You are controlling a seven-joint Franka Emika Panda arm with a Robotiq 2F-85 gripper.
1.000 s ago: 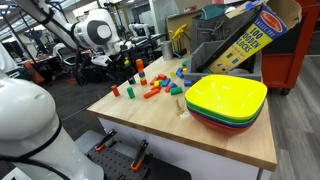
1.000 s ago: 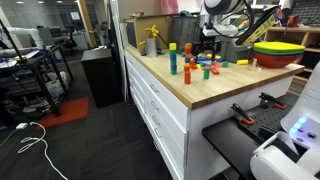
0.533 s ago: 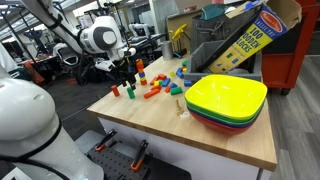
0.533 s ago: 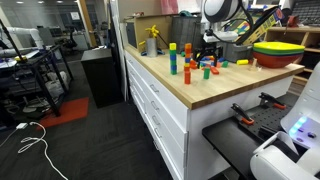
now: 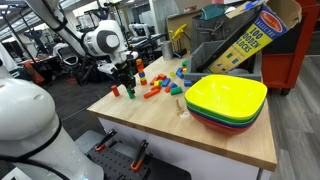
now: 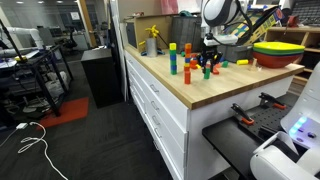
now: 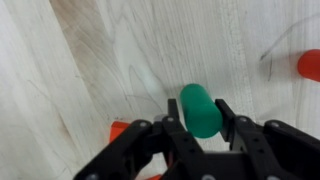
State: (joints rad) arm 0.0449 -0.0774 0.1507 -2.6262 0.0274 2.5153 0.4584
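Note:
In the wrist view my gripper (image 7: 198,108) is closing on a green cylinder (image 7: 200,112), one black finger to each side of it. The cylinder stands on the light wooden table (image 7: 90,60). In both exterior views the gripper (image 5: 128,84) (image 6: 208,64) points straight down among loose coloured blocks near the table's edge. The green cylinder (image 6: 208,72) shows just under the fingers there.
A red block (image 7: 308,65) lies to the right and an orange one (image 7: 120,128) sits by the left finger. A short tower of blocks (image 5: 140,71) stands behind the gripper. Stacked yellow-green bowls (image 5: 226,98) and a wood-blocks box (image 5: 250,35) sit further along.
The arm has come down over the blocks and the jaws, open a second ago, are closing on the green cylinder.

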